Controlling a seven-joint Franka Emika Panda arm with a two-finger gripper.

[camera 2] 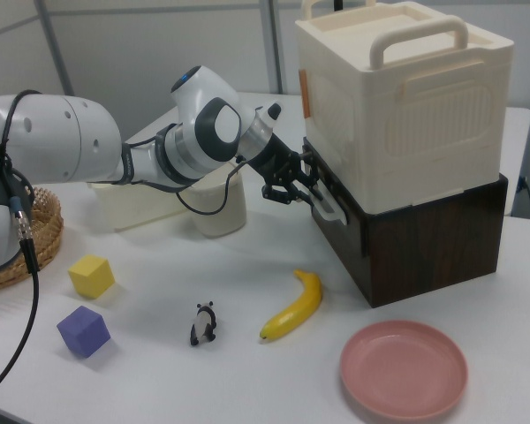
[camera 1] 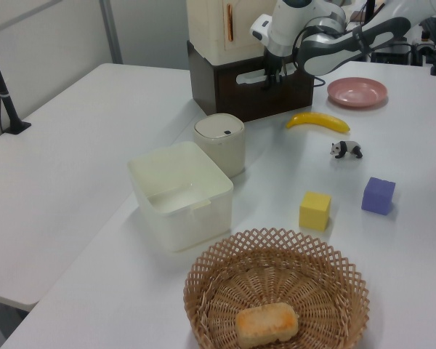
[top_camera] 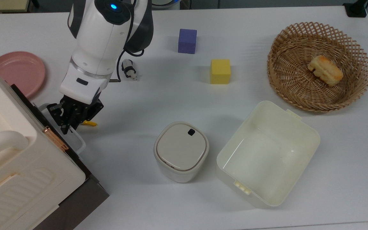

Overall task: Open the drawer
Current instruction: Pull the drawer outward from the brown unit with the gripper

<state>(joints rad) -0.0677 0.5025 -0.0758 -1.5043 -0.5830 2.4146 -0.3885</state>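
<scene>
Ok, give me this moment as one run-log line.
phase: reaching for handle | pincer: at white handle of drawer | drawer: looks closed | nearby: banana, pink plate

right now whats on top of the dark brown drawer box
A large cream plastic case with a carry handle sits on the drawer unit, covering its top. The drawer's inside is hidden. The gripper is at the white loop handle.
</scene>
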